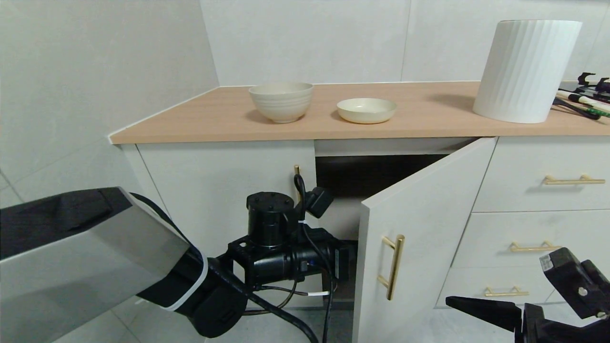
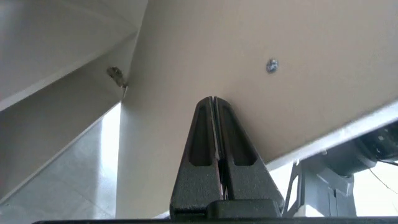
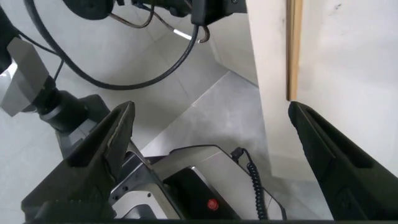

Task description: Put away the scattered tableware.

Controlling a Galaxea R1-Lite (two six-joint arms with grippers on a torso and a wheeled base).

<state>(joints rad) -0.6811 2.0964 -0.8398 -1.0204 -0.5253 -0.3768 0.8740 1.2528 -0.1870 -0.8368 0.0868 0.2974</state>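
The left gripper [image 2: 213, 106] has its two black fingers pressed flat together with nothing between them, their tips close to a pale flat panel [image 2: 298, 37] that carries a small screw [image 2: 272, 65]; whether the tips touch it I cannot tell. In the head view that arm's wrist sits low at the dark opening of the white cabinet, just beside the free edge of the open white cabinet door [image 1: 424, 214] with its long brass bar handle [image 1: 393, 267]. The right gripper [image 3: 211, 115] is spread wide and carries nothing – it hangs low over the grey tiled floor [image 3: 211, 106], near the outer face of the same door, with the brass handle above it. Higher up, on the light wooden countertop [image 1: 429, 119], stand the task's pieces: a cream ribbed ceramic bowl [image 1: 281, 101] and, just to its right but apart from it, a shallow pale-yellow dish [image 1: 366, 109]. Farther right on the counter is a tall white fluted cylindrical container [image 1: 526, 71], with a few dark-handled utensils [image 1: 581, 102] lying beside it – below them, white drawers with brass handles [image 1: 574, 180].
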